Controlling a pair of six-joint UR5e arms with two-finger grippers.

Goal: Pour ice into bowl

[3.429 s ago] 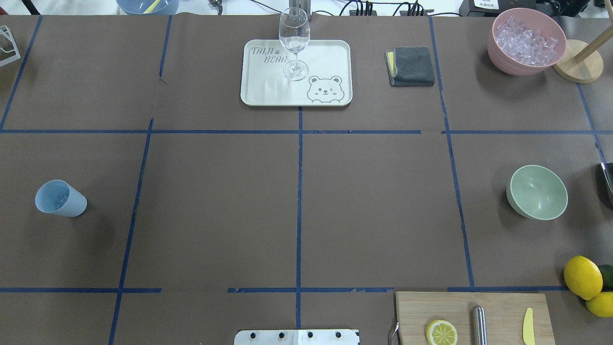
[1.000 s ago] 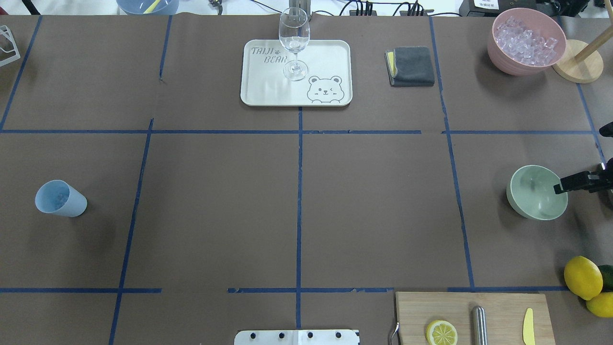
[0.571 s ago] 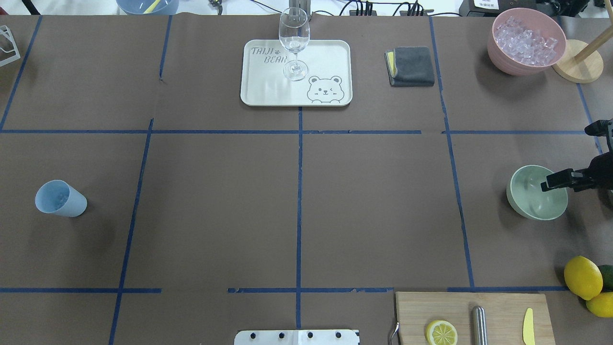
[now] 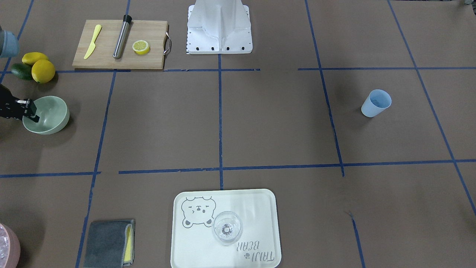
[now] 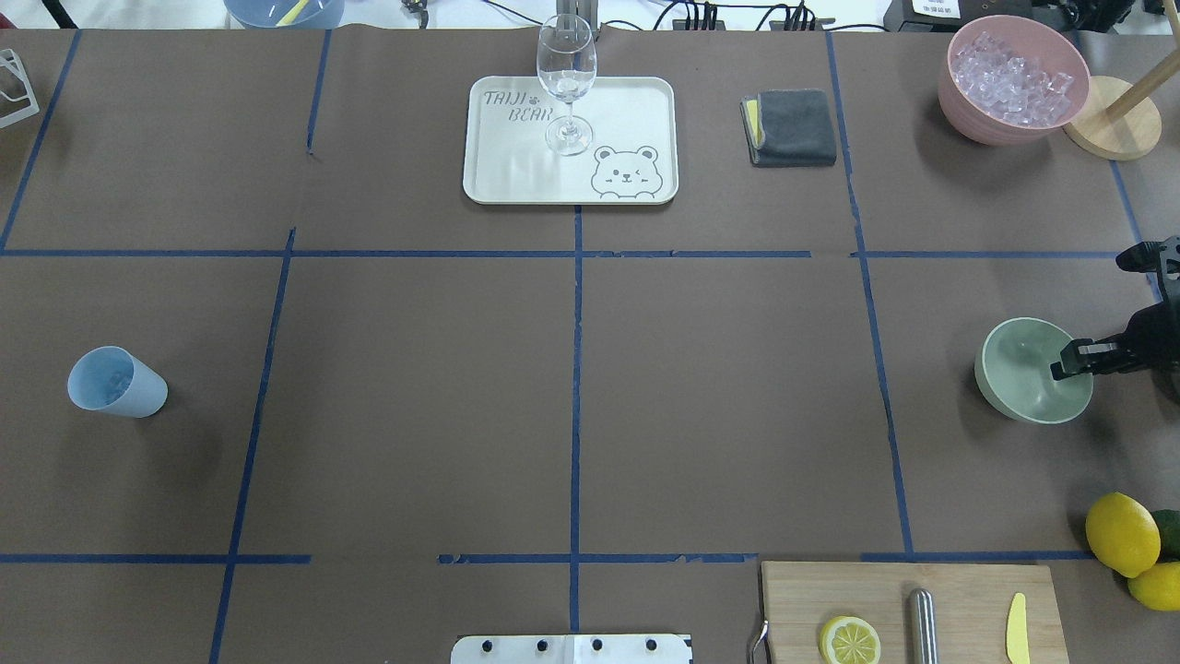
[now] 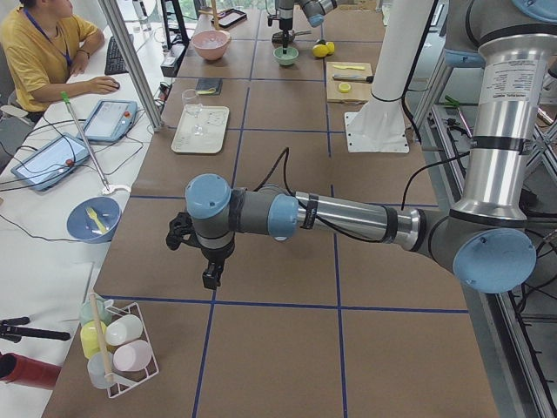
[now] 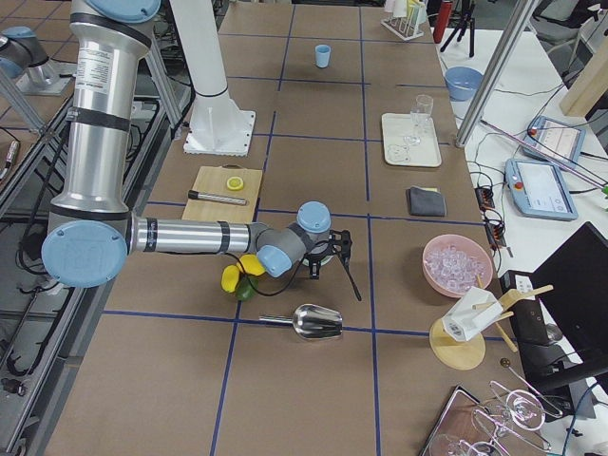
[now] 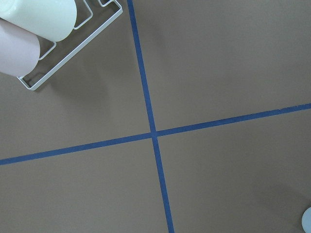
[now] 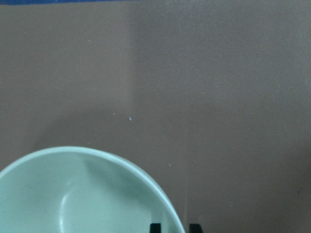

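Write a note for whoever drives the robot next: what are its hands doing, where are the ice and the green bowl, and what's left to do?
Right hand: open, with one finger inside and one outside the rim of the round pale mint-green bowl. It has not closed on the bowl yet.
Left hand: near the white wire cup rack. Cannot tell if it is open or shut.
Ice: the small clear cubes are piled in the round pink container at the far right corner.
Done: nothing poured, and the bowl is empty.
Left: probably grip the bowl, then get the ice into it.
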